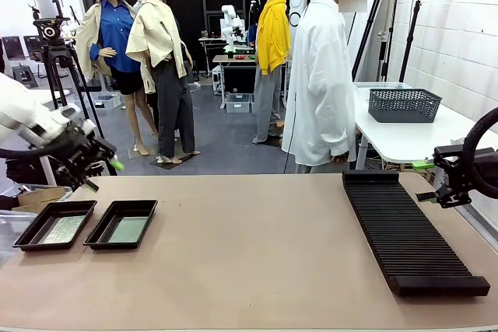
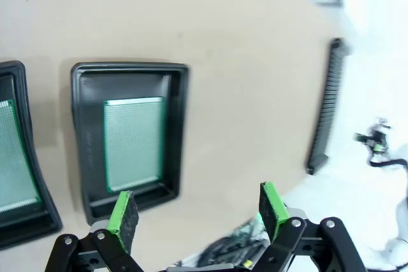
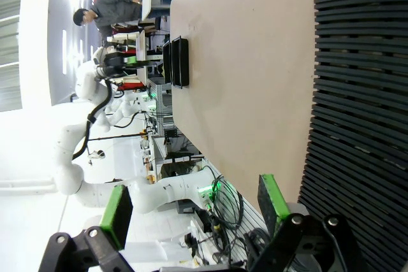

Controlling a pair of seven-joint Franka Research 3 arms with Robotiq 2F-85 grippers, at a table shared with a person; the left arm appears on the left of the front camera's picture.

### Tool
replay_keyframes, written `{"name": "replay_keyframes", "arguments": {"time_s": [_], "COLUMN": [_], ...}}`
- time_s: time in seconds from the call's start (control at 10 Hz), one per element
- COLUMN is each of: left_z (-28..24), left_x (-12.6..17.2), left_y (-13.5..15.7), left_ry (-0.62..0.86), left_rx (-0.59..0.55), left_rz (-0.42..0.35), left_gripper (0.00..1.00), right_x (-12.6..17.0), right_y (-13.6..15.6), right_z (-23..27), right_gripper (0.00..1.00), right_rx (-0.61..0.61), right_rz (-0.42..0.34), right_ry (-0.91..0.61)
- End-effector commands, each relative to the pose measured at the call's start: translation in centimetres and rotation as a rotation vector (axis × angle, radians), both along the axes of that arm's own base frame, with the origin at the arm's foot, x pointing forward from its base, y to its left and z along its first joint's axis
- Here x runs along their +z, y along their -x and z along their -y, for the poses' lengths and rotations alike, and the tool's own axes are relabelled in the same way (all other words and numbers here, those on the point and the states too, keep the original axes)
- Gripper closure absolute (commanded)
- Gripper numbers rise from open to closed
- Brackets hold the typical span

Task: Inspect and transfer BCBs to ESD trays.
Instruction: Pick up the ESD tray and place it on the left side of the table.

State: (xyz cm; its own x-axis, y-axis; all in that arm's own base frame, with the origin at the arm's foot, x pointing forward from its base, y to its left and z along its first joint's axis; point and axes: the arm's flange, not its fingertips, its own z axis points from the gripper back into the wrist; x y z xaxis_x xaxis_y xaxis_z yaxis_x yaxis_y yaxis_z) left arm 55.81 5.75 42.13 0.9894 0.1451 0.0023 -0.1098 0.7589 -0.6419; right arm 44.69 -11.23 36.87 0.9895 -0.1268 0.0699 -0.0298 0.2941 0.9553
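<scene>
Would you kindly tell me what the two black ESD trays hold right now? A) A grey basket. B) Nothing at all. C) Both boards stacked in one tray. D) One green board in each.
D: each of the two ESD trays has a single green board lying flat on its floor.

grey floor (image 1: 226,145), white side table (image 1: 405,136)
</scene>
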Motion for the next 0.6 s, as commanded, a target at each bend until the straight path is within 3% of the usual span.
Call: {"name": "replay_keyframes", "arguments": {"time_s": [0.0,0.3,0.5], "left_z": [-3.8,-9.1,-11.1], "left_x": [1.8,2.9,1.8], "left_y": [0.8,3.4,5.2], "left_ry": [0.191,0.439,0.558], "left_rx": [0.021,0.031,0.031], "left_rz": [-0.009,0.080,0.149], "left_gripper": [0.00,0.00,0.00], "right_x": [0.0,0.0,0.0], "right_y": [0.2,0.2,0.2], "right_z": [-0.2,-0.2,-0.2], "right_gripper": [0.00,0.00,0.00], "right_rx": [-0.007,-0.007,-0.007], "right_rz": [0.001,0.001,0.001], "right_ry": [0.008,0.008,0.008]}}
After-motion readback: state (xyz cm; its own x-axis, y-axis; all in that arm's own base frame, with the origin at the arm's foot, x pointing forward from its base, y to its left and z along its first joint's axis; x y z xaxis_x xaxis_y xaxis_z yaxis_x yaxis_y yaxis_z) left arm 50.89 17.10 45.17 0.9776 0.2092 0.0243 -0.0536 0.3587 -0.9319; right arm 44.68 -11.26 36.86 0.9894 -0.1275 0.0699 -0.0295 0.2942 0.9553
